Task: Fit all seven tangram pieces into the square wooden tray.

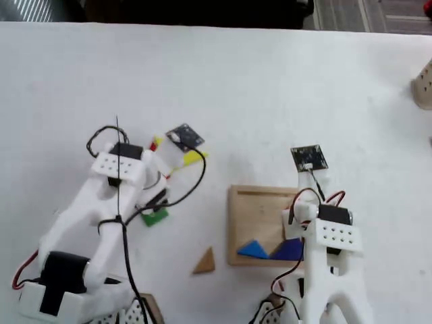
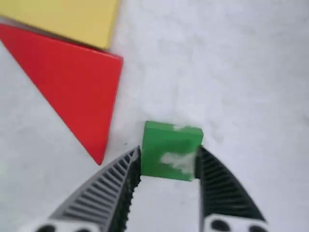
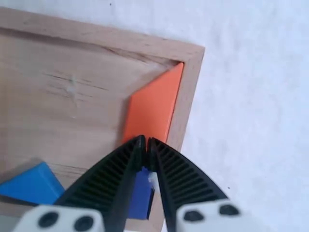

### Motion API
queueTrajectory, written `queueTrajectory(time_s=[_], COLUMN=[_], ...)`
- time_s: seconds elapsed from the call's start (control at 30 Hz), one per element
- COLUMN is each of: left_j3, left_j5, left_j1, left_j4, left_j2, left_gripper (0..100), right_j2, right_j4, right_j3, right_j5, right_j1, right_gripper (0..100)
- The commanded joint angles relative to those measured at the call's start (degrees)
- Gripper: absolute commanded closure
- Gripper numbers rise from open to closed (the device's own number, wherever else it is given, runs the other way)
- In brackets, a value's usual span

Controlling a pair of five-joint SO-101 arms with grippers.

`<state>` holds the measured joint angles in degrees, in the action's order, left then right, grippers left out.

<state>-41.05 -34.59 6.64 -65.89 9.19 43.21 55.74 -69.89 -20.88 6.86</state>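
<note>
The desk (image 1: 270, 88) is a plain white, faintly mottled surface that runs back to a dark strip of room along its far edge. A pale perforated object (image 1: 423, 84) pokes in at the right-hand edge.

Near the front sits the wooden tray (image 1: 263, 202), a shallow square of light, grained wood with a raised rim. Inside it, a light blue triangle (image 1: 253, 250) and a dark blue piece (image 1: 290, 250) lie side by side along the near rim. From the right wrist you can also see an orange parallelogram (image 3: 154, 104) lying flat in one corner, its long edge against the rim. The right hand (image 3: 146, 141) hangs over that orange piece with its ribbed black fingers pressed together, holding nothing.

Out on the bare desk, a tan triangle (image 1: 204, 261) lies just left of the tray. Further left, the left hand (image 2: 169, 151) is down at the surface, its ribbed fingers closed against two opposite sides of a thick green square (image 2: 171, 145). Near it lies a flat red triangle (image 2: 72, 82), with a yellow piece (image 2: 67, 17) butted along one of its edges.
</note>
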Motion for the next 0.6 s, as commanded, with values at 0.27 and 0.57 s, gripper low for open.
queueTrajectory(time_s=[0.27, 0.57], left_j3=[-7.7, -8.0], left_j5=[-12.0, -13.0], left_j1=[-1.2, -1.2], left_j4=[12.7, 12.7], left_j2=[0.3, 0.3], left_gripper=[72, 72], right_j2=[1.6, 1.6], right_j4=[-0.8, -0.8], right_j3=[0.5, 0.5], right_j5=[-0.7, -0.7], right_j1=[0.6, 0.5], right_gripper=[98.1, 98.1])
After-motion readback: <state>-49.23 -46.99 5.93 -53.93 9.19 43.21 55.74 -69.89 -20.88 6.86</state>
